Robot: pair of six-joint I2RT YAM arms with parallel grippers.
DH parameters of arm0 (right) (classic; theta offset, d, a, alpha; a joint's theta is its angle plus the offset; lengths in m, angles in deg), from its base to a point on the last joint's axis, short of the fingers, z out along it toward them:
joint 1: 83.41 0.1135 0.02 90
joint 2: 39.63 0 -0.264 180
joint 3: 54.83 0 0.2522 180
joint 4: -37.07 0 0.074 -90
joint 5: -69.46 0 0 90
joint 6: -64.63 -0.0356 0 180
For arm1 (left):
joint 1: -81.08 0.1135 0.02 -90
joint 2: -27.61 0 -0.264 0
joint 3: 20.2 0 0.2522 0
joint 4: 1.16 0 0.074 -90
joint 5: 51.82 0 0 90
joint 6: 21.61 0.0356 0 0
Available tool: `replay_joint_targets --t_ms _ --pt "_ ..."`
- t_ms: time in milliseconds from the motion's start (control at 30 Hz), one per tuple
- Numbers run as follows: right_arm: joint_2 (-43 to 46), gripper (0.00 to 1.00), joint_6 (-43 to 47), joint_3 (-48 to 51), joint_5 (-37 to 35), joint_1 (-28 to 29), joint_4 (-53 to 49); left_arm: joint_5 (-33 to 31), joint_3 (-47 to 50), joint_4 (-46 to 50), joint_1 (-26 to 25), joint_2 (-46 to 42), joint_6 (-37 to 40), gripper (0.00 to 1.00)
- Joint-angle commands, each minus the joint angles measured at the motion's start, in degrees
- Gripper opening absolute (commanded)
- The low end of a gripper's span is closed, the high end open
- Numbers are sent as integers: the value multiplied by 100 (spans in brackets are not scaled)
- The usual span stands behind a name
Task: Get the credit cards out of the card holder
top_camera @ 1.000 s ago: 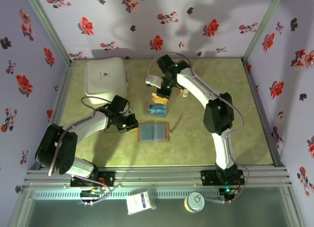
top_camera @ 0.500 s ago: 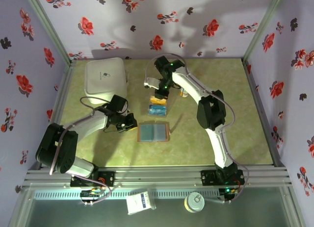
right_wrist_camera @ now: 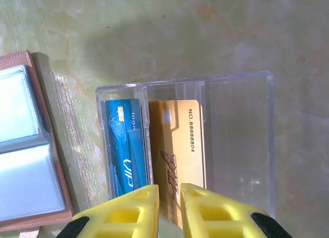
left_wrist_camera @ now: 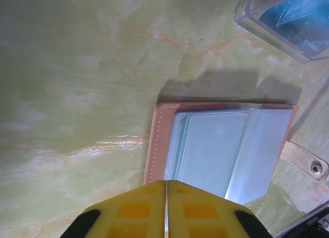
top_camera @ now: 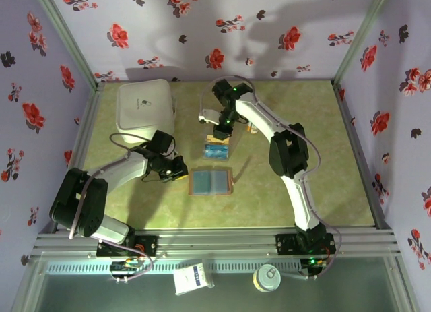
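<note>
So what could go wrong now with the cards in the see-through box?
1. The right gripper hangs just above the gold card in the clear tray, jaws only slightly apart. Pulling away might catch the card and flip it out.
2. The left gripper is shut and sits at the edge of the open card holder. A nudge might slide the holder toward the tray instead of pinning it.
</note>
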Motion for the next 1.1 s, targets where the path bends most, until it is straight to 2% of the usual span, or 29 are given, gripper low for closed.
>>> replay_joint_targets --t_ms 0,300,633,867,1067 --pt "360 19 -229 8 -5 -36 -59 10 -72 81 42 112 81 8" --pt "1293 20 -1619 1404 62 -35 1297 168 -115 -114 45 281 55 9" --pt "2572 22 -4646 3541 -326 7 3596 238 -211 -239 15 428 21 9" --pt "3558 18 -6882 5215 -942 266 5050 241 -196 -321 -41 491 -18 9" --pt "3790 16 -7693 5552 -1287 939 4959 191 -223 -297 -154 535 -13 8"
